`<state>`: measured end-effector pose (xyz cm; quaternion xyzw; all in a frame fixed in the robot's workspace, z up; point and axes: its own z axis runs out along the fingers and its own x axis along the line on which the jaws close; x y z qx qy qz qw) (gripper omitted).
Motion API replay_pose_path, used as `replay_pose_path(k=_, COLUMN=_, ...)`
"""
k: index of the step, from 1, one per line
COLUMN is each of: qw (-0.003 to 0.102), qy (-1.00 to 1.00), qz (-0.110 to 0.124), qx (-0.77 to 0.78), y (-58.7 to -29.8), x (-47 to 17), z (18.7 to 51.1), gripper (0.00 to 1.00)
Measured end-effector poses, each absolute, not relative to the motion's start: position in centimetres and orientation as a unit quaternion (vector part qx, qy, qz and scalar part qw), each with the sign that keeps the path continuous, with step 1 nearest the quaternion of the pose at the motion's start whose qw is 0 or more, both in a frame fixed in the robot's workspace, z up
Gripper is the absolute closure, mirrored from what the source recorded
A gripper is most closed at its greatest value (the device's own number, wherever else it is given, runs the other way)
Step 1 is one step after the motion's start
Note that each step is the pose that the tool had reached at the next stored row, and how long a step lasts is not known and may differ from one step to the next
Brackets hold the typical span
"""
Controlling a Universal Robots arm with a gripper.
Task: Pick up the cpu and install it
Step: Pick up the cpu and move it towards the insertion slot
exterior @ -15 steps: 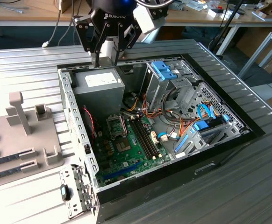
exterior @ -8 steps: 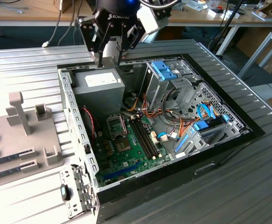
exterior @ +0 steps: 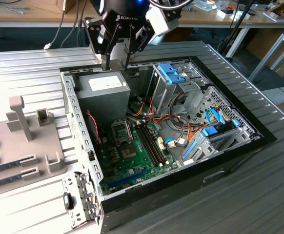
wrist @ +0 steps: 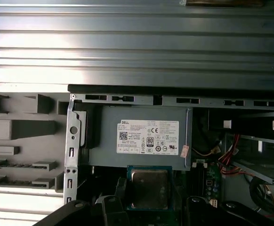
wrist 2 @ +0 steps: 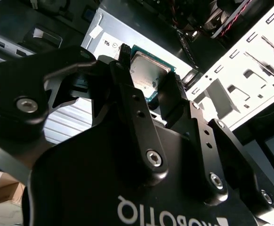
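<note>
The fingers (wrist 2: 127,89) grip the cpu (wrist 2: 149,75) above the power supply (exterior: 103,85); mid-carry, I'd say, needing square alignment over the socket (exterior: 121,130) below them.

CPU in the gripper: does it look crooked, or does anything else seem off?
Nothing stands out. The cpu sits square in the gripper, close to the power supply, with no visible damage.

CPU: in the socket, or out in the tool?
Out. In the second wrist view the tool grips the cpu by its edges; in the exterior view it hangs above the power supply, not the socket.
</note>
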<state>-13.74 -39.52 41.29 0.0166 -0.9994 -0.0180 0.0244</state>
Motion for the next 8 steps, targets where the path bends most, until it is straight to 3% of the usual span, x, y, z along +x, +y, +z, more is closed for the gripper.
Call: replay_pose_path(k=8, qw=0.024, qy=-0.999, qz=-0.018, qx=0.017, y=-39.52, x=-13.04, z=41.21, gripper=0.53)
